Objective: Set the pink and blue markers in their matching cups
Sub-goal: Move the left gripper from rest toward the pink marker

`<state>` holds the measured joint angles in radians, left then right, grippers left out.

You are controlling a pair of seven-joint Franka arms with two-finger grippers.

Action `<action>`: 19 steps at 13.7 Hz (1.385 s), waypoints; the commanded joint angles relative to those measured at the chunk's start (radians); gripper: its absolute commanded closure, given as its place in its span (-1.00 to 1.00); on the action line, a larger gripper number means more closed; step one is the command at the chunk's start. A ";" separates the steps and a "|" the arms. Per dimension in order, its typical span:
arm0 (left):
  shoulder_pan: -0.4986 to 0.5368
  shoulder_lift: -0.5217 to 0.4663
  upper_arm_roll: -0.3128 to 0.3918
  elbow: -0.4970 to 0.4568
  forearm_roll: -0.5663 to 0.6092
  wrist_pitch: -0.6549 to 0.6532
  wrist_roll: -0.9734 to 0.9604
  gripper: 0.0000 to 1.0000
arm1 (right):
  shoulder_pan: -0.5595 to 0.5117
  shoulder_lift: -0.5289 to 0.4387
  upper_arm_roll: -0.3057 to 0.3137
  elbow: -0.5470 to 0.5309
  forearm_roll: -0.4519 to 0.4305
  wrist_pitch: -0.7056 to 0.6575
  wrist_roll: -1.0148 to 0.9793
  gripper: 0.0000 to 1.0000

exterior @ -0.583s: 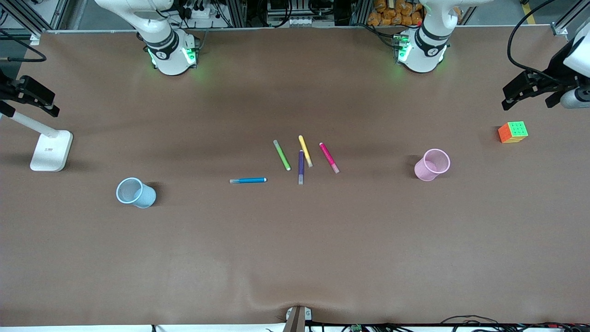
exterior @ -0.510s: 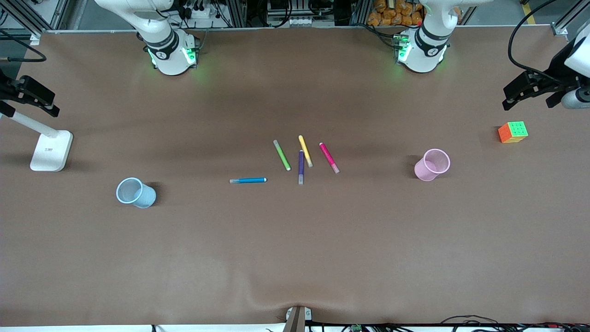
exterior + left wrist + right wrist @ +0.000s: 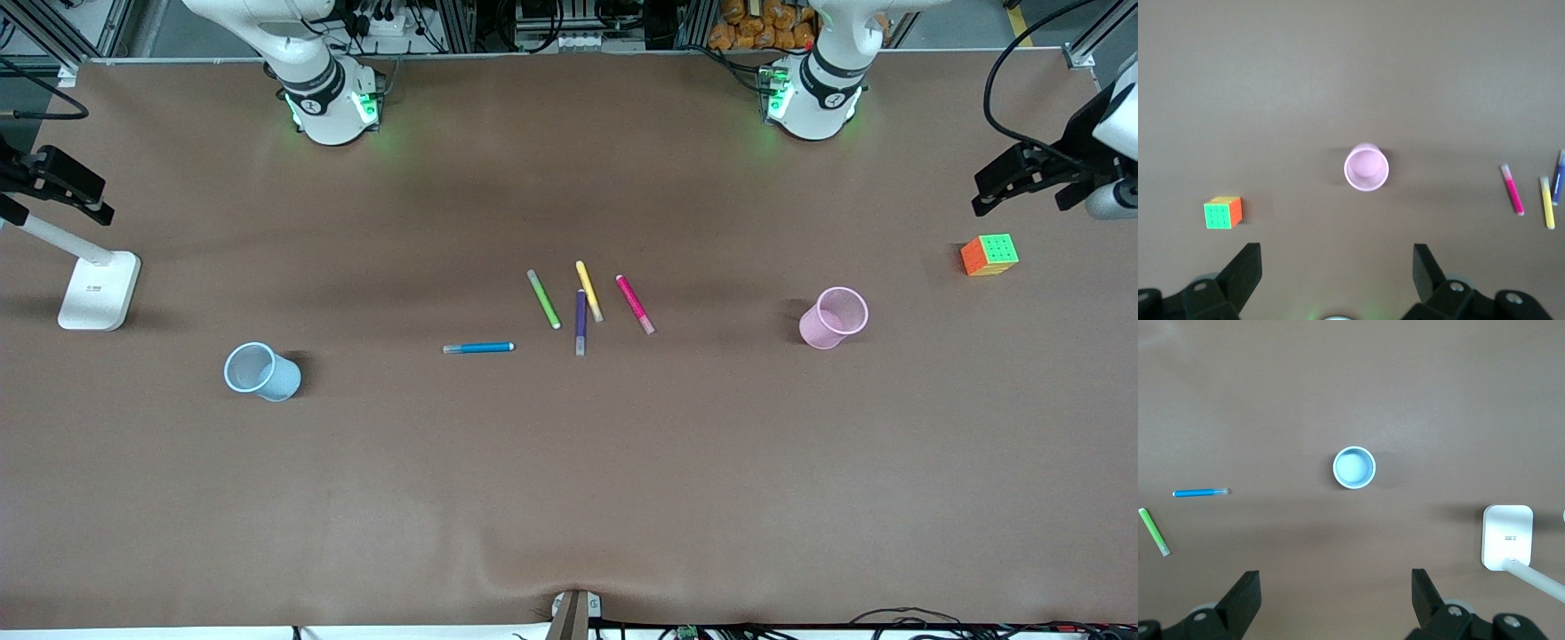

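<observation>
Brown table (image 3: 569, 489) holds all markers, so each wide-open, empty gripper, left gripper (image 3: 1337, 267) high over pink cup (image 3: 1366, 167), right gripper (image 3: 1335, 587) over blue cup (image 3: 1354, 467), should descend squarely across its marker's middle.

Both arms run off the front view's top edge, but both hands show there. Each wrist view cuts its own hand at the bottom edge, the left hand (image 3: 1337, 273) and the right hand (image 3: 1335, 592) alike. The purple pen (image 3: 1559, 177) is clipped by the left wrist view's edge.
</observation>
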<state>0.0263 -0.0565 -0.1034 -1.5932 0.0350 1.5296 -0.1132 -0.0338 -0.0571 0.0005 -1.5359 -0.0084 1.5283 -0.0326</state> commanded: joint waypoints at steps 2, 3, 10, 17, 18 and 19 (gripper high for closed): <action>-0.031 0.098 -0.030 0.067 0.005 -0.046 -0.026 -1.00 | 0.006 0.010 -0.005 0.014 -0.015 -0.011 -0.009 -1.00; -0.045 0.112 -0.039 0.067 0.008 -0.045 -0.054 -1.00 | 0.008 0.010 -0.005 0.014 -0.015 -0.010 -0.009 -1.00; -0.207 0.268 -0.050 0.062 -0.001 -0.046 -0.310 -1.00 | 0.005 0.010 -0.005 0.011 -0.015 -0.011 -0.010 -1.00; -0.226 0.448 -0.052 0.059 -0.179 -0.049 -0.327 -1.00 | -0.018 0.010 -0.005 0.011 -0.010 -0.008 -0.055 -1.00; -0.239 0.464 -0.052 0.059 -0.181 -0.043 -0.333 -1.00 | -0.017 0.010 -0.005 0.011 -0.010 -0.008 -0.055 -1.00; -0.243 0.489 -0.055 0.059 -0.200 -0.030 -0.342 -1.00 | -0.017 0.011 -0.005 0.011 -0.010 -0.007 -0.055 -1.00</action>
<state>-0.2046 0.3947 -0.1533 -1.5646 -0.1313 1.5062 -0.4283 -0.0422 -0.0504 -0.0109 -1.5361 -0.0086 1.5267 -0.0729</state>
